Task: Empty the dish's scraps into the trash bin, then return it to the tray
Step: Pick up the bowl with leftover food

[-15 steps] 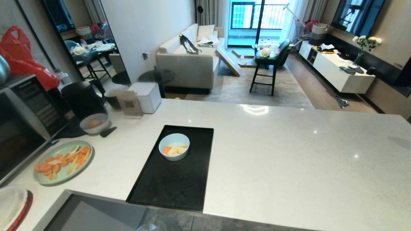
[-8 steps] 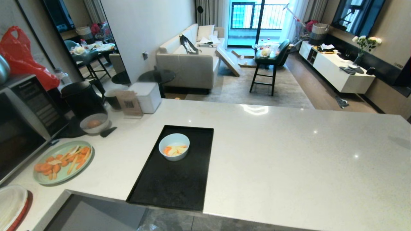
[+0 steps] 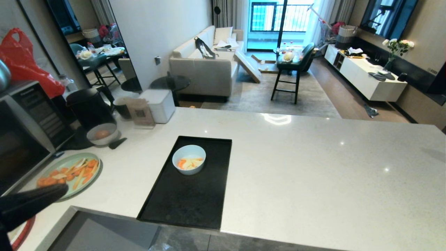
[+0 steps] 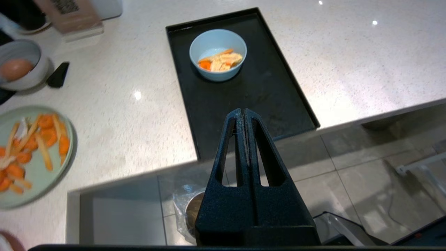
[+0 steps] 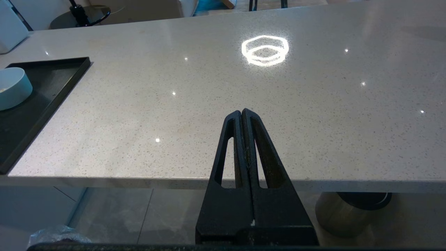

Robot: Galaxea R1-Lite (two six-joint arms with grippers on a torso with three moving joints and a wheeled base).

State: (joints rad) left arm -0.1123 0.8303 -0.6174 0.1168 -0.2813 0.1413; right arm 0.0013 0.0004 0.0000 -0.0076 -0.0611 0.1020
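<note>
- left gripper (image 3: 61,190) pokes in at the near-left corner, fingers pressed together, holding nothing
- dish (image 3: 189,159) sits on the far half of the tray (image 3: 188,205), scraps (image 3: 189,163) inside
- right gripper (image 5: 241,113) hangs near the counter edge, pinched together too, empty

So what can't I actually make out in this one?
- Trash bin: left wrist view, mostly hidden behind the shut left gripper; only the bagged rim shows.
- Dish: right wrist view, cut by the picture's edge, so its scraps show only in the other views.
- Right gripper: outside the head view.
- Green plate: head view, near edge covered by the left arm.
</note>
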